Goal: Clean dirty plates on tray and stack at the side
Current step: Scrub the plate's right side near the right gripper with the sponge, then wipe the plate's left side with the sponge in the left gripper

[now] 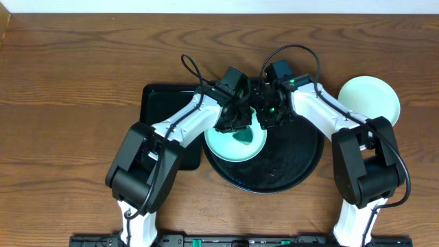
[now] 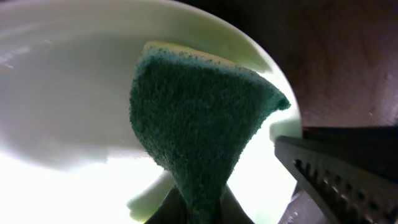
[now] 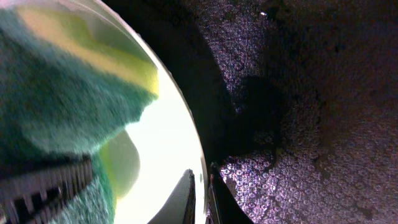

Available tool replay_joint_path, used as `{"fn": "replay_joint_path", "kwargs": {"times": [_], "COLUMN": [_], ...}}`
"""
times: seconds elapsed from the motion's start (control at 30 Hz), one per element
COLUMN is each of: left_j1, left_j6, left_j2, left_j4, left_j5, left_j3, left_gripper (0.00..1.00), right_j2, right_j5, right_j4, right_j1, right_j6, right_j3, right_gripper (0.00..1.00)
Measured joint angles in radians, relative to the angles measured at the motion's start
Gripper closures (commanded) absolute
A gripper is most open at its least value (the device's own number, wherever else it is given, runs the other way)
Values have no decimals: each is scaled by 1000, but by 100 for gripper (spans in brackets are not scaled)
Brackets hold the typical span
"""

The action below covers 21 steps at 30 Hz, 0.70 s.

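Note:
A pale mint plate (image 1: 230,147) lies on the left part of the round black tray (image 1: 295,165). My left gripper (image 1: 236,122) is shut on a green sponge (image 1: 243,136) and presses it onto the plate's middle. In the left wrist view the sponge (image 2: 199,118) covers the plate (image 2: 62,93) above the jaws (image 2: 199,208). My right gripper (image 1: 269,118) is shut on this plate's far right rim. The right wrist view shows the rim (image 3: 186,143) between the fingers (image 3: 202,199), with the sponge (image 3: 56,106) to the left. Another pale plate (image 1: 369,101) sits on the table to the right.
A rectangular black tray (image 1: 161,103) lies left of the round tray, partly under my left arm. The round tray's wet black surface (image 3: 311,124) fills the right of the right wrist view. My right finger (image 2: 336,174) shows in the left wrist view. Brown wooden table (image 1: 68,103) surrounds everything.

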Motion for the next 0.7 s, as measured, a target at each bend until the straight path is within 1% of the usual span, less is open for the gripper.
{"fn": "replay_joint_path", "kwargs": {"times": [0.4, 0.6, 0.7], "left_j1": [13, 68, 105], "left_j6": [9, 12, 14], "left_j2": [12, 9, -7], "left_j4": [-3, -19, -48], "left_j5": [-33, -29, 7], "left_j3": [0, 0, 0], "left_gripper": [92, 93, 93], "right_j2": [0, 0, 0], "right_j5": [-8, -10, -10], "right_j4": [0, 0, 0], "right_j1": [0, 0, 0], "right_j6": [0, 0, 0], "right_j3": [0, 0, 0], "right_gripper": [93, 93, 93]}}
